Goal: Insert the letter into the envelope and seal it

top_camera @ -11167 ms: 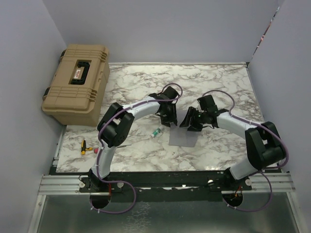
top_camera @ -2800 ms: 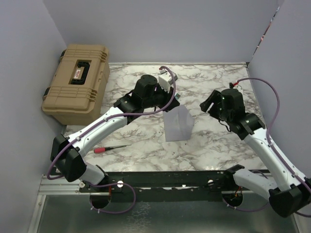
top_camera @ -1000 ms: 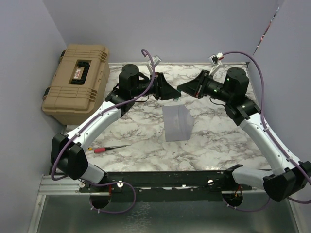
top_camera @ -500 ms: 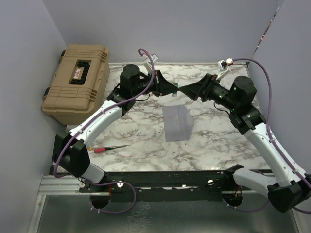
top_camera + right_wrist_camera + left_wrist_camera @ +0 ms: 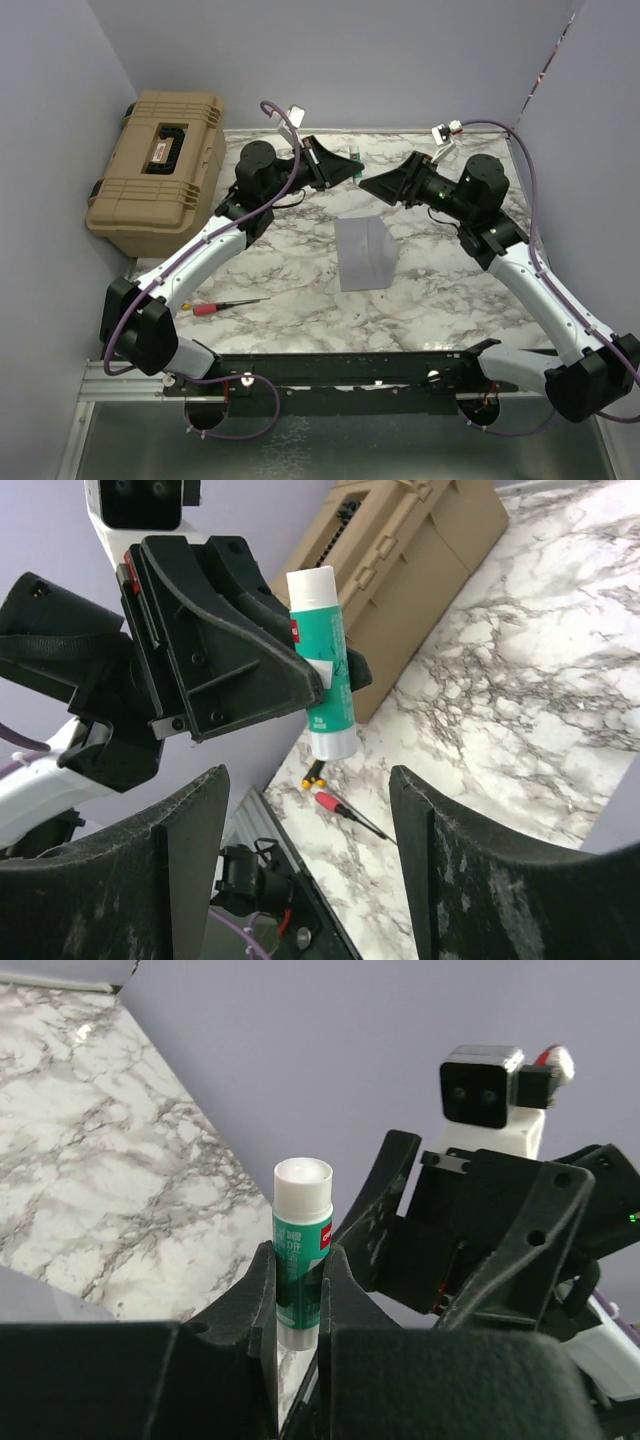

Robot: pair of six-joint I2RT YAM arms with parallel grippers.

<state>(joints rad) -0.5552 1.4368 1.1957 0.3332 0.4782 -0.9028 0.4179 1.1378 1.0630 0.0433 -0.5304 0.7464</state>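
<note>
While left end effector (image 5: 297, 1265) grips glue stick (image 5: 302, 1225) (label wrist-only), right end effector (image 5: 308, 790) gapes.

Our fixed camera sits above and behind the arm bases and looks down and forward over the whole worktop (image 5: 440, 290), far enough off to hold both arms, the left hand (image 5: 347, 167) and the right hand (image 5: 368, 186) at once. Our left wrist camera rides close behind the left hand, looking out along its fingers straight at the right hand facing it nearby. Our right wrist camera looks the opposite way, out between its own two fingers, with the tan case (image 5: 420, 560) and worktop far behind. We see the glue stick (image 5: 302, 1250) close up in both wrist views, and marbled worktop in all three
</note>
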